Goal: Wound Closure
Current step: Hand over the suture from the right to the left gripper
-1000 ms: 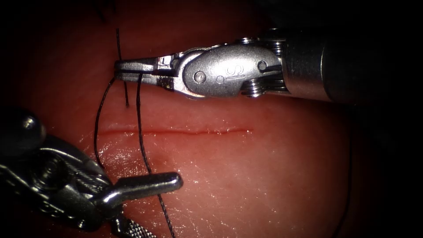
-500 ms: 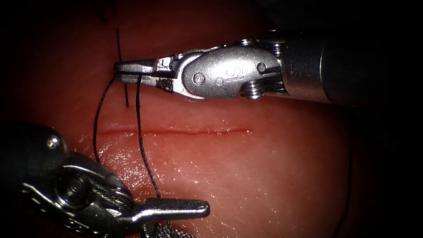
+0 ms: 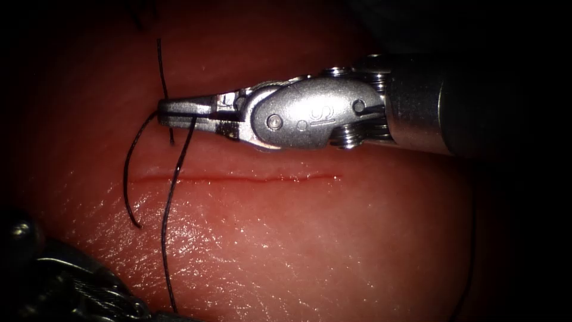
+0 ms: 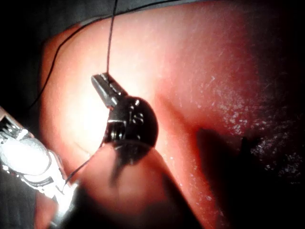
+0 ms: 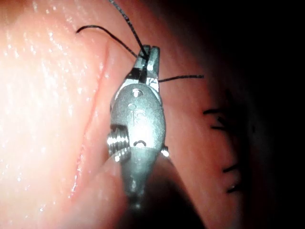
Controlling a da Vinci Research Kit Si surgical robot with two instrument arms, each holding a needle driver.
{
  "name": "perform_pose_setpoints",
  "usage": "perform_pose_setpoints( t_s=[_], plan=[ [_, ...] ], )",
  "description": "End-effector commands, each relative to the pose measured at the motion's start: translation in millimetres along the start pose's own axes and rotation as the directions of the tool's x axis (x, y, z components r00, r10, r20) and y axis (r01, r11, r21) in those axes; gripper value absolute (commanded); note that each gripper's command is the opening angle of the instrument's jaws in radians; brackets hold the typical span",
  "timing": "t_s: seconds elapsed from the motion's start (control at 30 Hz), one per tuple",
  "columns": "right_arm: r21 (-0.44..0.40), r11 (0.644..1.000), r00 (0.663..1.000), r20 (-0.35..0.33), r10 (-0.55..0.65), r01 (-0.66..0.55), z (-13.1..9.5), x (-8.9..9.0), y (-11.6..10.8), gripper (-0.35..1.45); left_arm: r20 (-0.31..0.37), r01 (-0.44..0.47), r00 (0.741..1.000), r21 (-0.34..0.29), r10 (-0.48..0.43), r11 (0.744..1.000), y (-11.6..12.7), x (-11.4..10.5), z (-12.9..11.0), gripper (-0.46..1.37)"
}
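In the endoscope view the right gripper (image 3: 170,112) is pinched on the thread (image 3: 168,209) just above the cut (image 3: 238,177) in the tissue (image 3: 310,238). Two strands hang from it across the cut's left end. The left gripper's wrist (image 3: 59,286) sits dark at the lower left; whether its jaws are spread cannot be told.

The left wrist view shows the right gripper (image 4: 101,82) clamping the thread (image 4: 111,33).

In the right wrist view the right gripper (image 5: 150,56) is pressed together on the thread (image 5: 128,26) beside the cut (image 5: 93,119). No needle can be made out.

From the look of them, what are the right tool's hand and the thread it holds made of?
The right hand, shut on the thread above the cut, looks like polished bare metal: silver, with bright highlights and an engraved mark. The thread looks like thin dark flexible suture, hanging in limp curves over the glistening tissue; whether braided or single-strand I cannot tell.
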Motion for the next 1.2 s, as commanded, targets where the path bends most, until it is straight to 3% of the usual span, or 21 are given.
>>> perform_pose_setpoints(
  t_s=[0.03, 0.33, 0.53, 0.63, 0.67, 0.7, 0.73, 0.77, 1.0, 1.2],
  plan=[
    [0.0, 1.0, 1.0, 0.002, 0.001, -0.001, 0.0, 0.2, -0.3, -0.35, 0.01, 0.003, 1.0, 0.004, -0.003, 1.0, -0.1, -0.1, -0.9, -0.35],
    [0.0, 1.0, 1.0, 0.008, 0.023, -0.023, -0.3, 2.4, -2.4, -0.35, 0.06, 0.023, 0.998, 0.053, -0.026, 0.998, -2.3, -1.1, -9.5, -0.35],
    [-0.004, 0.999, 0.999, 0.012, 0.051, -0.051, -0.5, 3.6, -3.7, -0.35, 0.091, 0.033, 0.995, 0.078, -0.04, 0.996, -4.1, -1.6, -13.0, -0.35],
    [-0.004, 0.999, 0.999, 0.014, 0.048, -0.048, -0.5, 4.0, -4.4, 0.15, 0.11, 0.027, 0.993, 0.086, -0.036, 0.996, -4.7, -1.6, -14.2, -0.35],
    [-0.013, 0.999, 0.999, 0.02, 0.046, -0.046, -0.7, 4.2, -4.8, 0.61, 0.119, 0.03, 0.992, 0.093, -0.041, 0.995, -5.2, -1.5, -14.7, -0.35],
    [-0.035, 0.998, 0.999, 0.02, 0.047, -0.046, -0.8, 4.2, -4.9, 0.82, 0.121, 0.031, 0.992, 0.099, -0.043, 0.995, -5.3, -1.5, -14.9, -0.35],
    [-0.041, 0.998, 0.999, 0.019, 0.047, -0.047, -0.8, 4.2, -4.9, 0.86, 0.121, 0.032, 0.992, 0.101, -0.044, 0.994, -5.4, -1.5, -14.9, -0.35],
    [-0.078, 0.996, 0.999, 0.012, 0.048, -0.047, -1.0, 4.2, -4.9, 1.02, 0.125, 0.027, 0.991, 0.101, -0.039, 0.995, -5.5, -1.5, -14.9, -0.35],
    [-0.163, 0.985, 0.998, -0.021, 0.052, -0.054, -2.1, 4.1, -4.2, 1.23, 0.139, 0.025, 0.989, 0.106, -0.04, 0.994, -6.1, -1.6, -13.5, -0.35],
    [-0.17, 0.982, 0.997, -0.029, 0.074, -0.078, -3.1, 4.0, -4.3, 1.21, 0.131, 0.023, 0.991, 0.114, -0.038, 0.993, -6.4, -1.4, -11.4, -0.35]
  ],
)
